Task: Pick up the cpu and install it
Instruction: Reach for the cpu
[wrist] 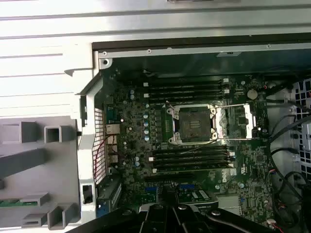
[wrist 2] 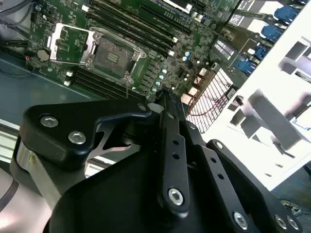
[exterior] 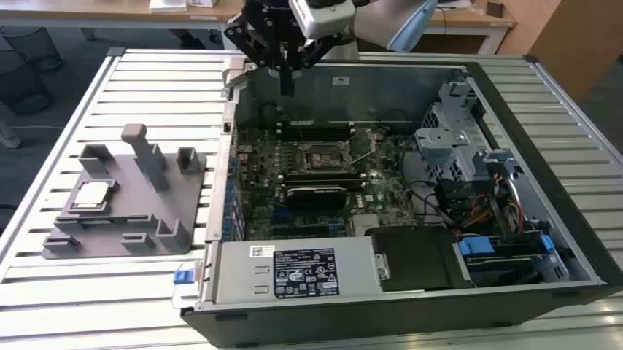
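- Your slatted tabletop [exterior: 127,80] carries the open computer case [exterior: 409,321], which lies below the gripper.
- The motherboard [exterior: 384,186] sits inside the case, beneath the gripper.
- A grey holder [exterior: 146,219] stands well apart from the gripper, toward the exterior view's left.
- Your gripper [exterior: 287,86] hangs over the case's far edge, its fingers pressed together with nothing between them.
- The socket [wrist: 192,124] lies below the gripper with its metal frame flipped open.
- The cpu [exterior: 93,195] rests on that holder, far from the gripper.

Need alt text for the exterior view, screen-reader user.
The gripper, holding nothing, hangs above an open computer case on a slatted table. The cpu sits in a grey fixture at the exterior view's left; the motherboard socket is empty.
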Controlling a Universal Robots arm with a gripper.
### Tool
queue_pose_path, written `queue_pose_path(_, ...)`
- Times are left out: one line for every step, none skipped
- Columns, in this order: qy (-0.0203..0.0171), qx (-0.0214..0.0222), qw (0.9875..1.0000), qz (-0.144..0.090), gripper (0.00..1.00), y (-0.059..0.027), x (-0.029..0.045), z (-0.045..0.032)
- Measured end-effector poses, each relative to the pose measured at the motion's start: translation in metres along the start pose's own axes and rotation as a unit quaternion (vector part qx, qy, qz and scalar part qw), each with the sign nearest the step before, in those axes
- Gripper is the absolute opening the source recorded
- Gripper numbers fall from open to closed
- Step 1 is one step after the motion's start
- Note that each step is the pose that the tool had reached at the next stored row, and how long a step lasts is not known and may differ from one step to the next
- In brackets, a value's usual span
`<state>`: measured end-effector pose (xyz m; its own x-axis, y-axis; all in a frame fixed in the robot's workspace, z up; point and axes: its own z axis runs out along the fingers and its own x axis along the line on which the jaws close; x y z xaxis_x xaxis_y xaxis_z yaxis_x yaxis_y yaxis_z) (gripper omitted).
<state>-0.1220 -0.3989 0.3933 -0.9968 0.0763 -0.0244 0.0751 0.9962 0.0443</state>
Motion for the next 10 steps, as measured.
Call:
queue_pose_path(0.0000,0.0000,1.0000,0.000,0.12,0.0000,0.0000,0.0000)
queue_pose_path(0.0000,0.0000,1.0000,0.000,0.12,0.0000,0.0000,0.0000)
queue_pose_path(0.0000,0.0000,1.0000,0.000,0.12,0.0000,0.0000,0.0000)
queue_pose_path(0.0000,0.0000,1.0000,0.000,0.12,0.0000,0.0000,0.0000)
queue_pose_path(0.0000,0.0000,1.0000,0.000,0.12,0.0000,0.0001,0.0000)
queue_pose_path(0.0000,0.0000,1.0000,0.000,0.12,0.0000,0.0003,0.0000)
queue_pose_path(0.0000,0.0000,1.0000,0.000,0.12,0.0000,0.0006,0.0000)
queue_pose_path(0.0000,0.0000,1.0000,0.000,0.12,0.0000,0.0007,0.0000)
queue_pose_path(0.0000,0.0000,1.0000,0.000,0.12,-0.0001,0.0007,0.0000)
queue_pose_path(0.0000,0.0000,1.0000,0.000,0.12,-0.0001,0.0009,0.0000)
